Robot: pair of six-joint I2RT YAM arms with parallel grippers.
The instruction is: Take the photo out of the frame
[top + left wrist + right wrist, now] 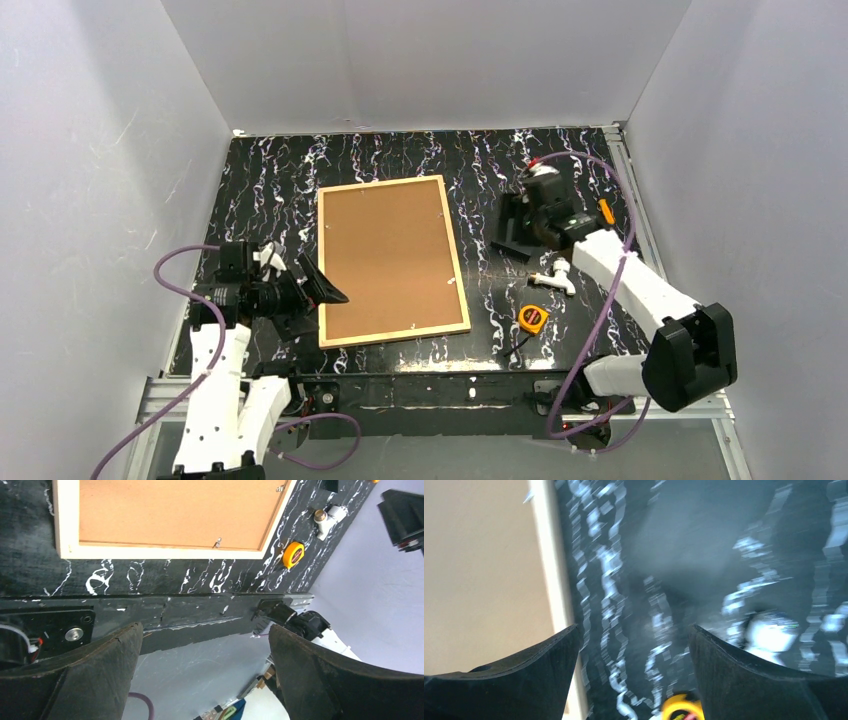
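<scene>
The frame (456, 255) of thin light wood lies face down in the middle of the table. Inside it the photo shows only its brown board back (390, 255); the print side is hidden. In the left wrist view the frame's near strip (165, 553) and the board (175, 510) show, with a small metal tab (217, 542). My left gripper (312, 300) is open and empty beside the frame's near left corner; between its fingers (205, 635) is the table's edge. My right gripper (508, 232) is open and empty, right of the frame, over the table (634, 630) next to the frame strip (549, 555).
A yellow tape measure (533, 319) and a white pipe fitting (555, 280) lie right of the frame, near the right arm. An orange object (606, 212) sits at the right edge. Grey walls enclose the black marbled table (270, 180) on three sides.
</scene>
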